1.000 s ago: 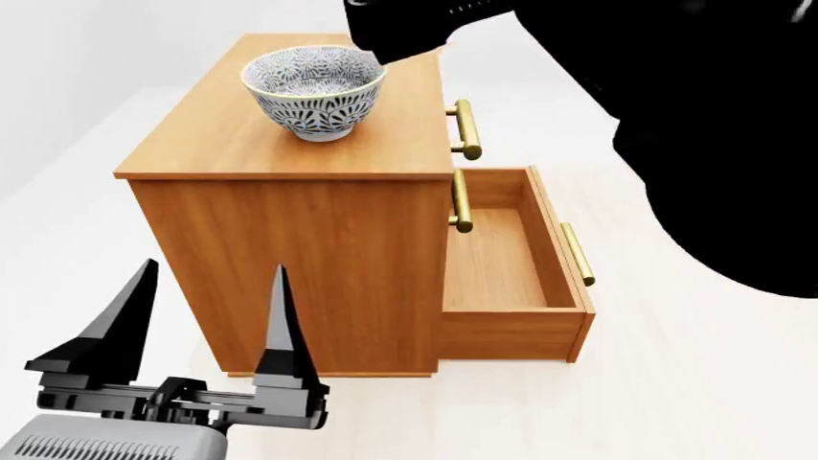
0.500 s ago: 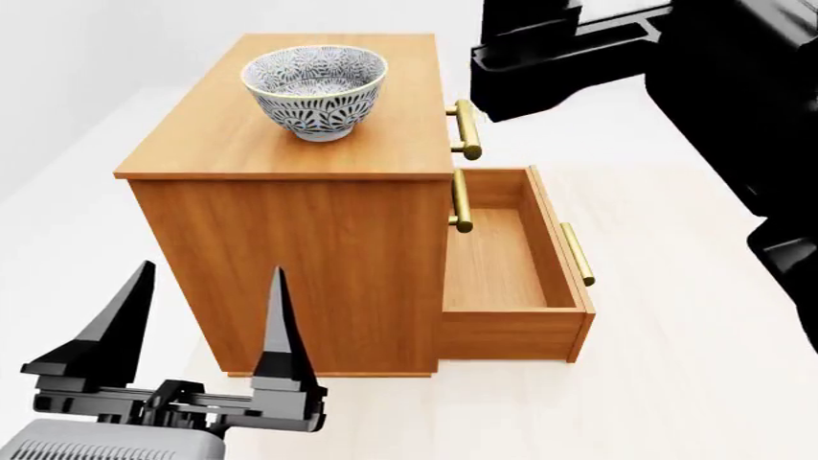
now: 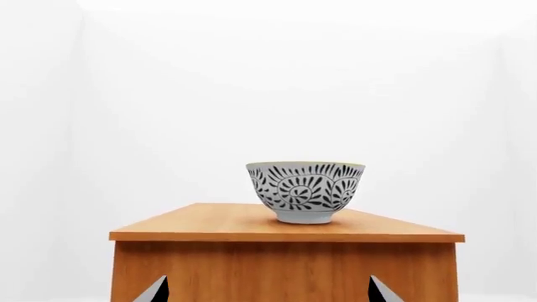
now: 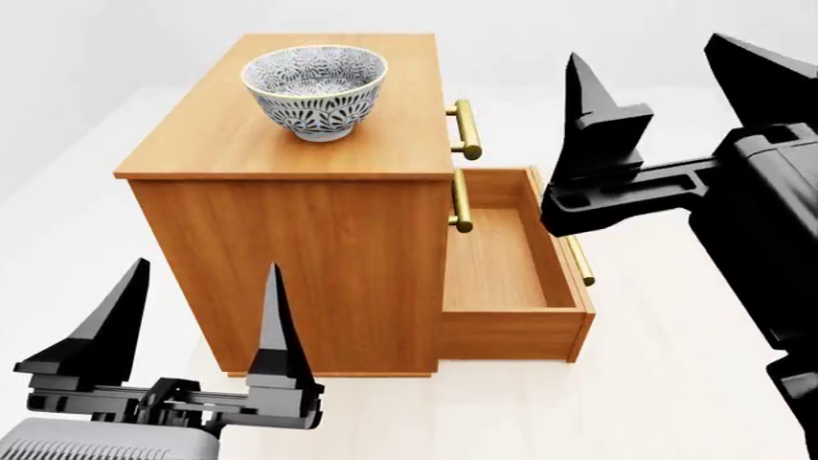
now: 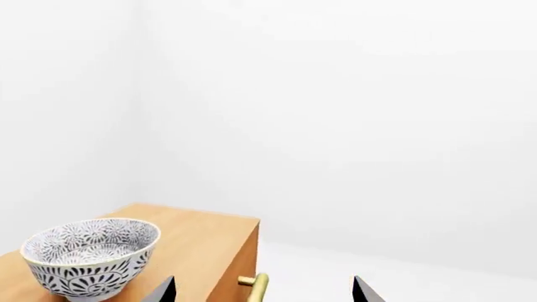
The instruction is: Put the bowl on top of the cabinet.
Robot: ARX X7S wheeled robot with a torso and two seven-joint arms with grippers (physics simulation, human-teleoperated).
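The bowl (image 4: 314,91), white with a dark leaf pattern, stands upright on the flat top of the orange-brown cabinet (image 4: 256,144), close to its near edge. No gripper touches it. My left gripper (image 4: 202,273) is open, low in front of the cabinet's side wall. My right gripper (image 4: 646,53) is open and empty in the air to the right of the cabinet, above the pulled-out drawer. In the left wrist view the bowl (image 3: 305,192) sits on the cabinet (image 3: 285,270), beyond the open left gripper (image 3: 266,283). The right wrist view shows the bowl (image 5: 90,258), the cabinet top (image 5: 201,239) and the open right gripper (image 5: 263,283).
A lower drawer (image 4: 505,259) stands pulled out to the right, with nothing visible inside it. Brass bar handles (image 4: 466,129) stick out from the cabinet's front. Pale floor and white walls surround the cabinet.
My right arm has drawn back from over the cabinet, to the right and nearer the camera, and its open fingers now show. The bowl has stayed put. My left gripper has barely moved.
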